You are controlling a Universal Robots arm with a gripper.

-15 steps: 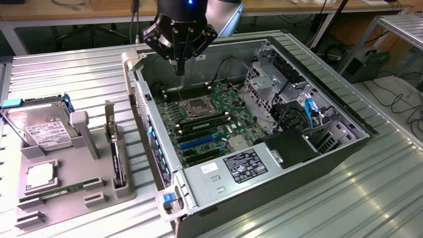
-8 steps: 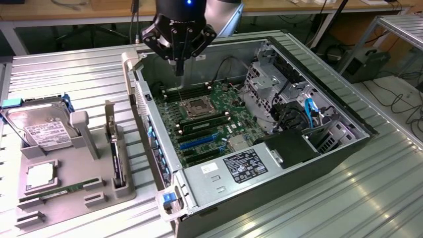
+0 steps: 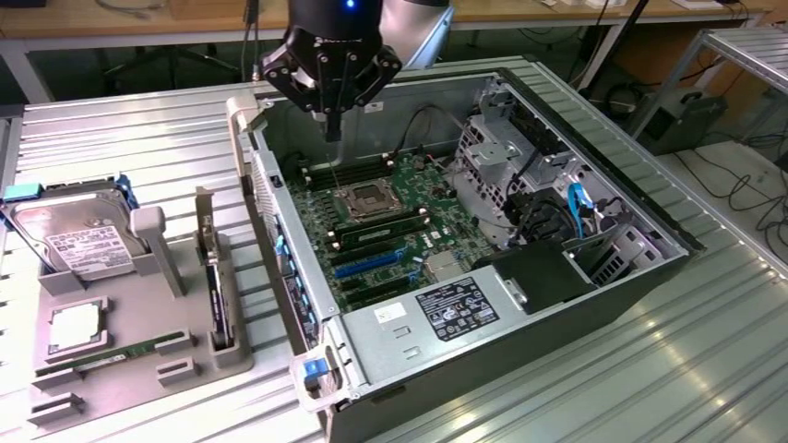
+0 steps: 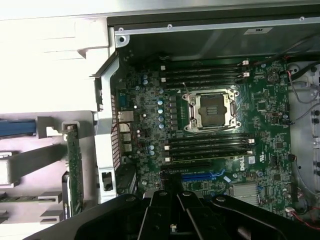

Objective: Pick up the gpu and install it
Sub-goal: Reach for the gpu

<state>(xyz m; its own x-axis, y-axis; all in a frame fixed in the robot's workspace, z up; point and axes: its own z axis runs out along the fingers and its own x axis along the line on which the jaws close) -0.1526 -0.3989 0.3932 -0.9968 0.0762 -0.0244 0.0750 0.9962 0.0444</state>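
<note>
The gpu stands on edge in a slot of the grey holder tray at the exterior view's left, its silver bracket uppermost and its black card running toward the front. In the wrist view the gpu appears edge-on beside the case wall. My gripper hangs over the back of the open computer case, above the motherboard and well away from the gpu. Its fingers meet at a narrow tip, shut, with nothing held. The gripper's black body sits over the motherboard near the blue slot.
The tray also carries a silver hard drive, a processor chip and a green RAM stick. Inside the case lie the processor socket, a blue expansion slot, drive cages and cables.
</note>
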